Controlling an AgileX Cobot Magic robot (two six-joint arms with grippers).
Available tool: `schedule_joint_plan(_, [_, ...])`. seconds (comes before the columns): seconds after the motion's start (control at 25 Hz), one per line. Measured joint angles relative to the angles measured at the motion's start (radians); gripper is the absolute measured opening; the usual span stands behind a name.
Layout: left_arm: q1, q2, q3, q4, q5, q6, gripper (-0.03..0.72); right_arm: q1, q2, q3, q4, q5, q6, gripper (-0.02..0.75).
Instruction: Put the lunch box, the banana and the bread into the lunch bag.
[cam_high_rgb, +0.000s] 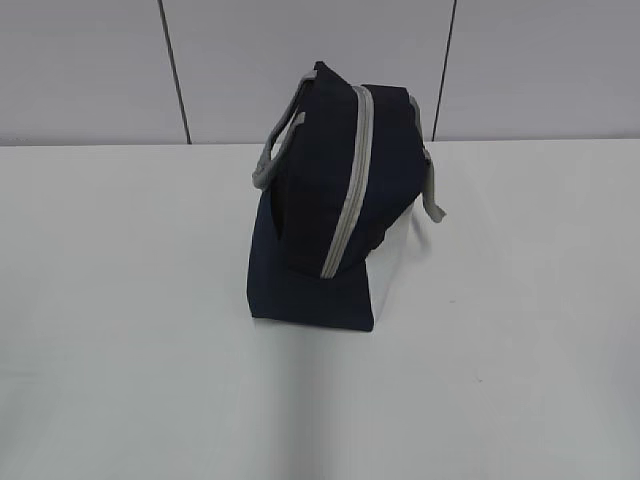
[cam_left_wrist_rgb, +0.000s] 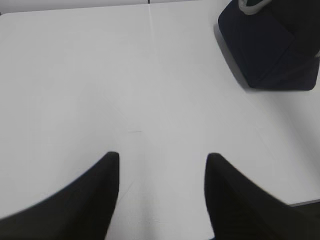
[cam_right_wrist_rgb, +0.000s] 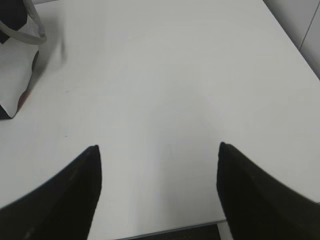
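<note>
White panelled wall stands behind a white table (cam_high_rgb: 120, 330). On the table's middle stands the lunch bag (cam_high_rgb: 325, 200), navy with a grey zipper (cam_high_rgb: 352, 170) running over its top, grey strap handles (cam_high_rgb: 278, 145) and a white side panel (cam_high_rgb: 395, 270). From the left end effector (cam_left_wrist_rgb: 162, 165), which is spread apart and grasps nothing, the bag sits well apart, ahead to the right. From the right end effector (cam_right_wrist_rgb: 157, 155), also released and empty, the bag lies far ahead to the left. Bare table lies between each and the bag.
</note>
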Motion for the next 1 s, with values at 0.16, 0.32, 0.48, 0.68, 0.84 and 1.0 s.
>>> schedule_joint_plan(0.16, [0.003, 0.0, 0.0, 0.0, 0.0, 0.0, 0.379, 0.0, 0.0, 0.0, 0.0, 0.0, 0.0, 0.531])
schedule_joint_plan(0.32, [0.003, 0.0, 0.0, 0.0, 0.0, 0.0, 0.367, 0.0, 0.0, 0.0, 0.0, 0.0, 0.0, 0.531])
schedule_joint_plan(0.48, [0.003, 0.0, 0.0, 0.0, 0.0, 0.0, 0.355, 0.0, 0.0, 0.0, 0.0, 0.0, 0.0, 0.531])
schedule_joint_plan(0.68, [0.003, 0.0, 0.0, 0.0, 0.0, 0.0, 0.342, 0.0, 0.0, 0.0, 0.0, 0.0, 0.0, 0.531])
schedule_joint_plan(0.84, [0.003, 0.0, 0.0, 0.0, 0.0, 0.0, 0.34, 0.0, 0.0, 0.0, 0.0, 0.0, 0.0, 0.531])
schedule_joint_plan(1.0, [0.003, 0.0, 0.0, 0.0, 0.0, 0.0, 0.325, 0.0, 0.0, 0.0, 0.0, 0.0, 0.0, 0.513])
